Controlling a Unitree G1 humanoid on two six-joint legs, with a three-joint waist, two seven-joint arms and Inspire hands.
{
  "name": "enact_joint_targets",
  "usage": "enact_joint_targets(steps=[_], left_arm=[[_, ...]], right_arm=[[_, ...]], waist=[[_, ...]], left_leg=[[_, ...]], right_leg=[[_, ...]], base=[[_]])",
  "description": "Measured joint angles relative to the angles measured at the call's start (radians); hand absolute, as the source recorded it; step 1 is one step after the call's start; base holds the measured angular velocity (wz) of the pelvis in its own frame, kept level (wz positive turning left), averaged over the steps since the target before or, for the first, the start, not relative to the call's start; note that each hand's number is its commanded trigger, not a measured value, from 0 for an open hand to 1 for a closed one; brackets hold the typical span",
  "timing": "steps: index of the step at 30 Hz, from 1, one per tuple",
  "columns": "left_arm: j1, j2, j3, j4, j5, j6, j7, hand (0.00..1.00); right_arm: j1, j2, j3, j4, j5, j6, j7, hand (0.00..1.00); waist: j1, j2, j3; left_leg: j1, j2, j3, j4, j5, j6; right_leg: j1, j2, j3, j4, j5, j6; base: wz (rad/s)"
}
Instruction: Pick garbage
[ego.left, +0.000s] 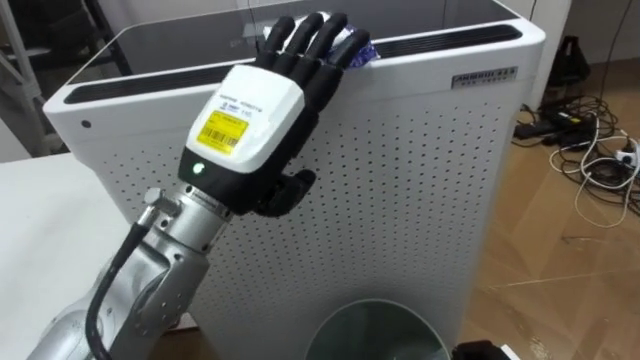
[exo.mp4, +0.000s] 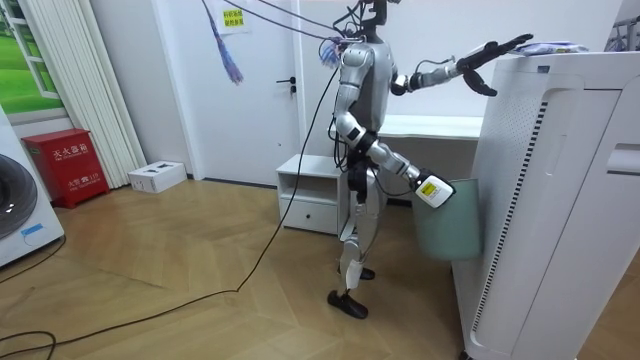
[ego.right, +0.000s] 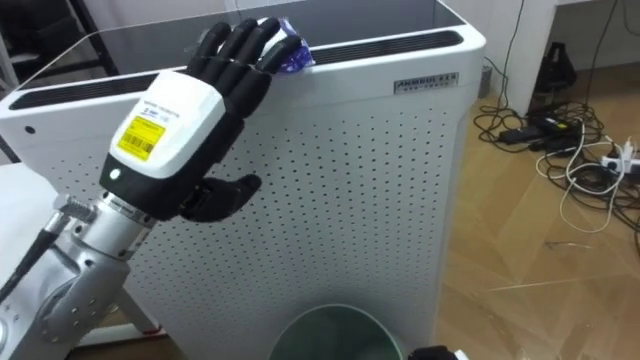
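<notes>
Left hand (ego.left: 262, 110) reaches over the top edge of the unit (ego.left: 430, 170), fingers straight, thumb spread, fingertips at the wrapper (ego.left: 356, 47) lying there; no grasp made. Right hand (exo.mp4: 432, 190) is at the bin (ego.left: 378, 334) below, gripping it. Judged outstanding: pickup and drop.

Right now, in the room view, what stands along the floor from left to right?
washing machine → red box → white box → low white cabinet → tall white appliance
</notes>
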Motion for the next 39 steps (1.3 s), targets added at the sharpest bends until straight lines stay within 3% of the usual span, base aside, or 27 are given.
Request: enact_joint_targets(steps=[5,11,15,22,28,34,39], left_arm=[[-0.062,0.024,0.002,-0.001,-0.032,0.013,-0.048,0.00],[-0.164,0.079,0.019,-0.015,-0.068,0.015,-0.069,0.00],[-0.164,0.083,0.039,-0.025,-0.072,0.016,-0.095,0.00],[-0.164,0.136,0.051,-0.014,-0.149,0.016,-0.139,0.00],[-0.164,0.136,0.051,0.000,-0.148,0.016,-0.142,0.00],[-0.164,0.136,0.081,0.013,-0.174,0.017,-0.202,0.00],[-0.164,0.136,0.082,0.038,-0.184,0.048,-0.249,0.00]], right_arm=[[-0.001,-0.009,-0.003,0.000,0.003,0.001,0.004,1.00],[-0.004,-0.020,-0.005,0.000,0.002,0.007,0.005,1.00],[-0.004,-0.021,-0.005,0.000,-0.001,0.013,-0.001,1.00],[-0.004,-0.031,-0.005,0.000,-0.010,0.018,-0.002,1.00],[-0.005,-0.031,-0.005,0.000,-0.042,0.018,0.002,1.00],[-0.006,-0.030,-0.013,0.000,-0.043,0.020,0.009,1.00],[-0.006,-0.029,-0.029,0.000,-0.043,0.021,0.025,1.00]], waist=[[0.014,0.024,-0.0026],[0.024,0.022,-0.0019],[0.036,0.022,-0.0017],[0.044,0.022,-0.0015],[0.042,0.031,-0.0012],[0.038,0.040,-0.0012],[0.037,0.039,-0.0005]], left_leg=[[0.001,0.002,0.000,-0.006,0.001,0.002],[0.001,0.001,-0.001,-0.006,0.002,0.001],[0.002,0.001,-0.002,-0.004,0.002,0.001],[0.000,0.000,-0.003,0.009,0.002,0.001],[-0.003,0.001,-0.003,0.009,0.001,0.002],[-0.002,0.001,0.003,0.004,0.001,0.002],[0.000,0.001,0.007,0.003,0.002,0.002]], right_leg=[[-0.005,0.002,0.002,0.005,0.000,0.000],[-0.004,0.000,0.001,0.005,0.000,0.000],[-0.003,0.000,0.002,0.005,0.000,0.000],[0.001,-0.001,0.001,0.007,0.000,0.000],[0.001,0.000,0.000,0.010,0.000,0.000],[-0.002,0.000,0.002,0.008,0.000,0.000],[-0.004,-0.001,0.003,0.007,0.000,0.000]], base=[[-0.01],[0.00],[0.01],[0.01],[0.00],[0.00],[0.00]])
